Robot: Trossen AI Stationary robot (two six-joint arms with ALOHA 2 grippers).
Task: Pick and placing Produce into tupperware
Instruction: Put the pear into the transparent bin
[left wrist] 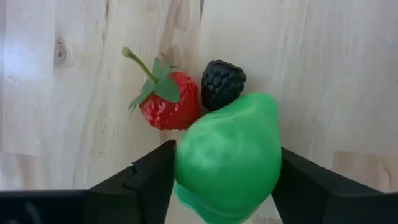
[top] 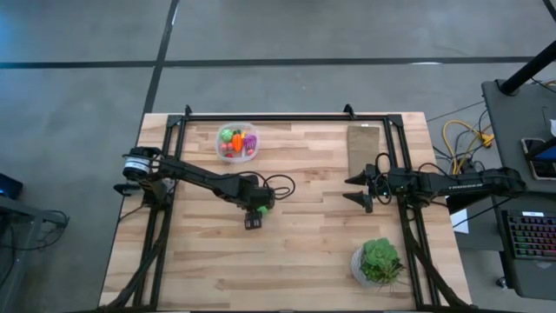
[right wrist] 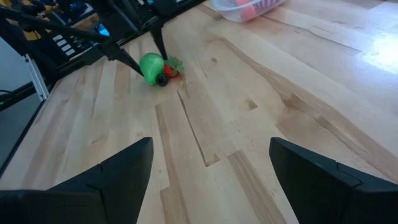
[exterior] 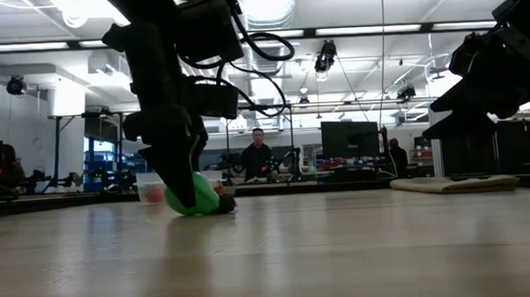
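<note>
A green pear-shaped toy fruit [left wrist: 227, 155] lies on the wooden table near its middle, between the fingers of my left gripper [top: 254, 216], which points steeply down. Right beside it lie a red strawberry [left wrist: 165, 106] with green leaves and a black berry [left wrist: 222, 82]. The clear round tupperware [top: 237, 142] stands toward the far edge and holds several colourful toy pieces. My right gripper [top: 363, 190] hangs open above the table's right part with nothing in it. My left gripper has the green fruit's two opposite sides [left wrist: 186, 168] between its two fingers [left wrist: 149, 177], which come from above, slanting down. The fruit's underside still lies on the table [exterior: 195, 207], as the low view shows.
A flat tan cloth [top: 365, 148] lies at the far right. A leafy green plant in a white pot [top: 379, 261] stands near the right front corner. A black metal frame [top: 287, 116] runs along the far edge and both sides. Bare wood lies in the middle and front.
</note>
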